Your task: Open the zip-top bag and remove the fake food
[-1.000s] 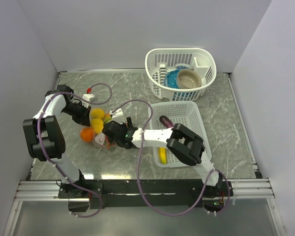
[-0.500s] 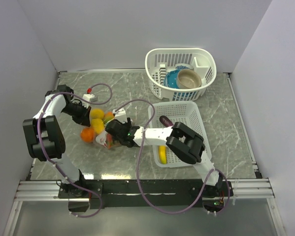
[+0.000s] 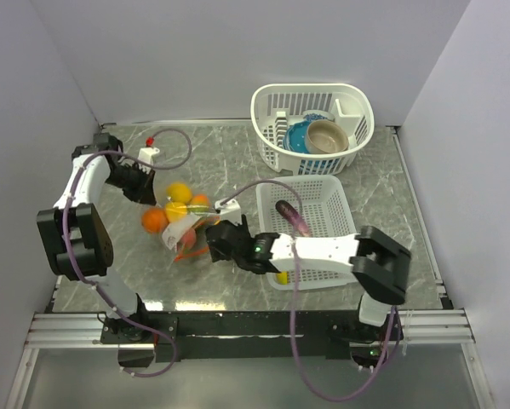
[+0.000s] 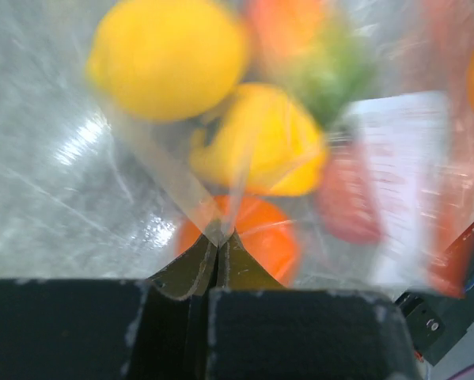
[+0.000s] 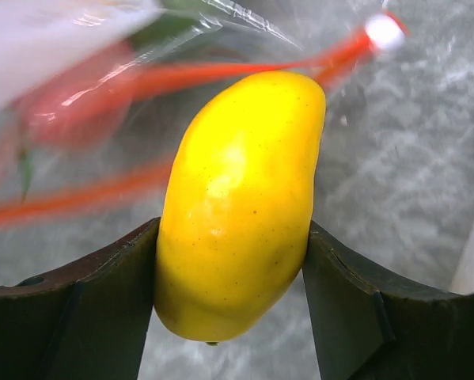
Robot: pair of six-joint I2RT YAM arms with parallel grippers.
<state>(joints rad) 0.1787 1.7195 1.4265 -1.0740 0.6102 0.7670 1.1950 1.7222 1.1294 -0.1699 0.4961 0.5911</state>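
Light fell bright, soft and even from above; shadows on the table (image 3: 237, 149) were faint. The zip-top bag (image 3: 182, 232) was motion-smeared. The left wrist view was out of focus, with glare at 9 o'clock. The yellow fruit (image 5: 237, 198) was sharp, its background toward 12 o'clock streaked.

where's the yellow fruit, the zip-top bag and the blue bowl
yellow fruit (image 5: 240, 206), right wrist view, middle of its skin
zip-top bag (image 5: 221, 74), right wrist view, its red-orange zipper strip
blue bowl (image 3: 298, 139), top external view, its left side
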